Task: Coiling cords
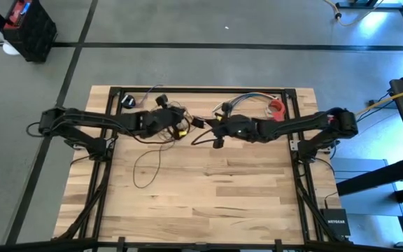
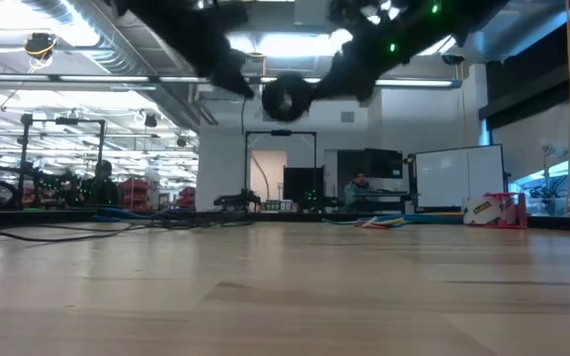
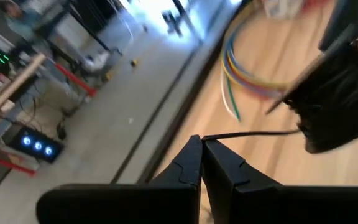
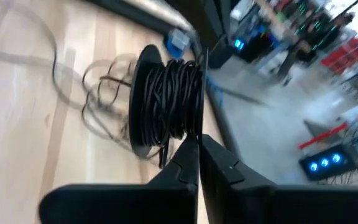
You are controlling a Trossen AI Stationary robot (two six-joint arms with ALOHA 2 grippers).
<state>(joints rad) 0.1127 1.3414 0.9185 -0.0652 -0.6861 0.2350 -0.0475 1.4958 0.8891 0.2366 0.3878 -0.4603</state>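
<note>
Both arms up off the counter (image 1: 208, 196), meeting near the middle of its far edge.

Left gripper (image 3: 202, 149): jaws pressed together, pinching a thin black strand of the cords (image 3: 247, 133) right at the tips. Right gripper (image 4: 199, 147): jaws also shut; black coil (image 4: 169, 99) wound on a spool sits just beyond the tips, held up by its thin rim pinched between them.

Loose end of the cords (image 1: 147, 159) trails off the left gripper (image 1: 165, 119) toward the near edge in one wide loop, with more slack loops bunched under the grippers. Small black puck (image 1: 127, 101) lies toward the far left corner.

Risks:
- Thin strand held only at the fingertips; likely to slip out if tension rises between the arms.
- Slack loops could snag on themselves or on the multicoloured wires (image 1: 247, 100) close by at the far edge, dragging them into the coil.
- Wraps on the spool could spill off the open side if tilted.
- Right gripper (image 1: 219, 129) very close to the left one; collision risk while winding.
</note>
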